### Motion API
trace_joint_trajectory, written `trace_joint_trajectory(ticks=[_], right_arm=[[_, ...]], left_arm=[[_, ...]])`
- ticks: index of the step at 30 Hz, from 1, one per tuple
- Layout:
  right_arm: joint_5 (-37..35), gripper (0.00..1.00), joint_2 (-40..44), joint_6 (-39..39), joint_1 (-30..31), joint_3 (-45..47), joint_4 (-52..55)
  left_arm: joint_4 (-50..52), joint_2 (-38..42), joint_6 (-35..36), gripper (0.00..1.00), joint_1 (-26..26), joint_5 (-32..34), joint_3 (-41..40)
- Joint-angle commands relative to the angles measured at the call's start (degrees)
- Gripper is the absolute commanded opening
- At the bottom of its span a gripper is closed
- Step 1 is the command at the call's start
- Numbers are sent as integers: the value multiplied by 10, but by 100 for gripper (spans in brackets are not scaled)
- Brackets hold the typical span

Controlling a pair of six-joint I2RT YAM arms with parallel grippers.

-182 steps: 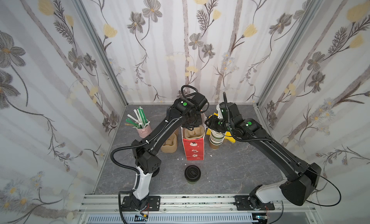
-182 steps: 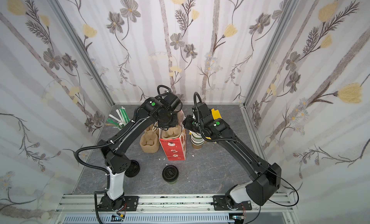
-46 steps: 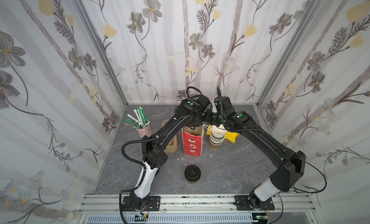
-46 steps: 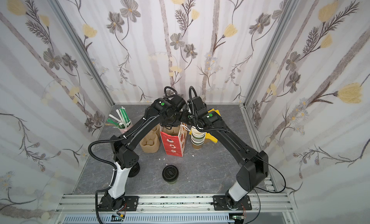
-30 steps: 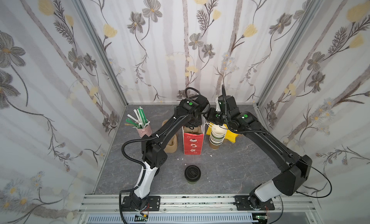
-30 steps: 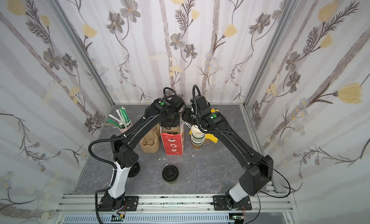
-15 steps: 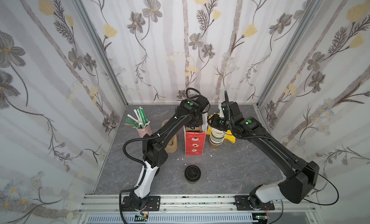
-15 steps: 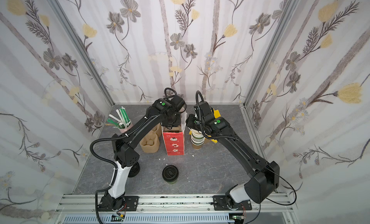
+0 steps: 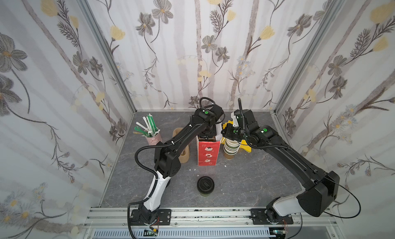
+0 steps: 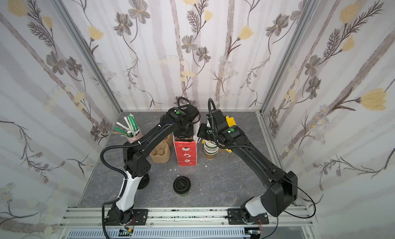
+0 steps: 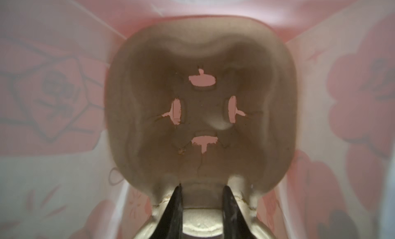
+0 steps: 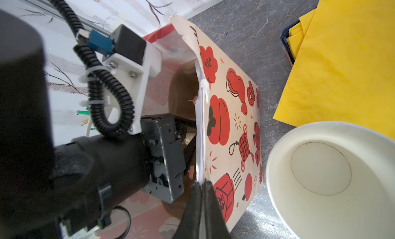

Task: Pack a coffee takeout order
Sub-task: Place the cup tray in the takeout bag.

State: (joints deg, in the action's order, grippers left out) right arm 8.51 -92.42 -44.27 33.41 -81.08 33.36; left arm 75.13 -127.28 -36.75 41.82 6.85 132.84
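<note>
- The tan moulded-pulp carrier (image 11: 201, 111) sits inside the red paper bag (image 9: 208, 151), its cup well facing the bag's mouth. The left wrist view shows the bag's pink-patterned lining on all sides of it.
- The left gripper (image 11: 202, 186) reaches down into the bag's mouth. Its jaws are narrowly parted and clamped on the carrier's middle ridge, one finger on each side.
- The right gripper (image 12: 201, 186) has its jaws fully closed, pinching the bag's top rim on the side nearest the stack of paper cups (image 9: 232, 149).
- The bag stands upright at mid-table in both top views, between a stack of spare carriers (image 10: 160, 155) and the cup stack.
- The black-lidded cup (image 9: 205, 185) stands upright on the grey table (image 9: 245, 184), in front of the bag and apart from it. Neither arm touches it.
- The yellow napkins (image 12: 342, 66) lie flat just behind the cup stack, partly hidden by the right arm in the top views.
- The green straws (image 9: 149, 131) stand in a pink holder (image 10: 133, 138) near the left wall, well apart from the bag.
</note>
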Motion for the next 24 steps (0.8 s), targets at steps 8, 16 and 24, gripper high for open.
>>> trace_joint_trajectory(ticks=[8,16,24], right_arm=[[9,0,-5,-2,1,2,-22],[9,0,-4,-6,0,5,-25],[8,0,-6,-6,1,5,-25]], left_arm=[[-13,-24,-26,20,-3,13,1],[-24,-43,-24,19,-6,-8,1],[-29,-52,-14,20,-9,-21,-14]])
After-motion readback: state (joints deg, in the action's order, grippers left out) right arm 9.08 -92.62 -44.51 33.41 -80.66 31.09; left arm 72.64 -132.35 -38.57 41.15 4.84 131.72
